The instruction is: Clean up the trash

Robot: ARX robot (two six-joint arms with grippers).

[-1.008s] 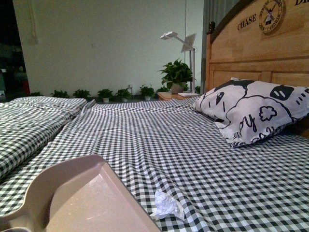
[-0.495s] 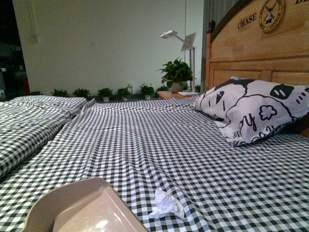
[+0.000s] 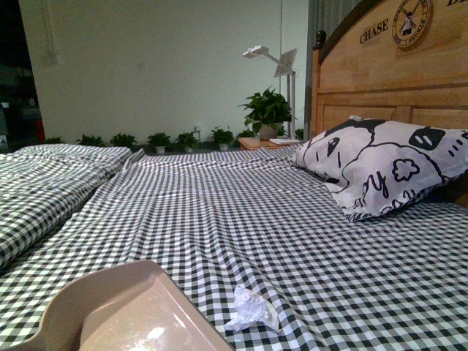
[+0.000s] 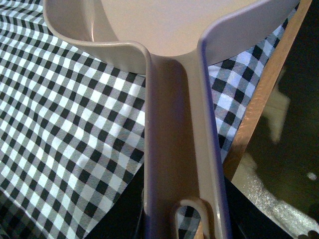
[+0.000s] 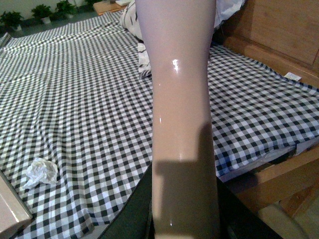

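The trash, a small crumpled white paper wad (image 3: 251,310), lies on the black-and-white checked bed sheet near the front edge, just right of the beige dustpan (image 3: 131,311). It also shows in the right wrist view (image 5: 41,171). My left gripper (image 4: 182,224) is shut on the dustpan's handle (image 4: 174,144), the pan held low over the sheet. My right gripper (image 5: 184,219) is shut on the beige brush handle (image 5: 182,99), which rises upright through its view; the bristles are out of view. Neither gripper shows in the front view.
A large black-and-white patterned pillow (image 3: 380,168) leans against the wooden headboard (image 3: 387,80) at right. The bed's wooden side rail (image 4: 264,89) runs under the dustpan handle. A nightstand with a plant (image 3: 267,113) and lamp stands at the back.
The dustpan dropped low in the front view half a second ago and has since risen a little. The paper wad has not moved.
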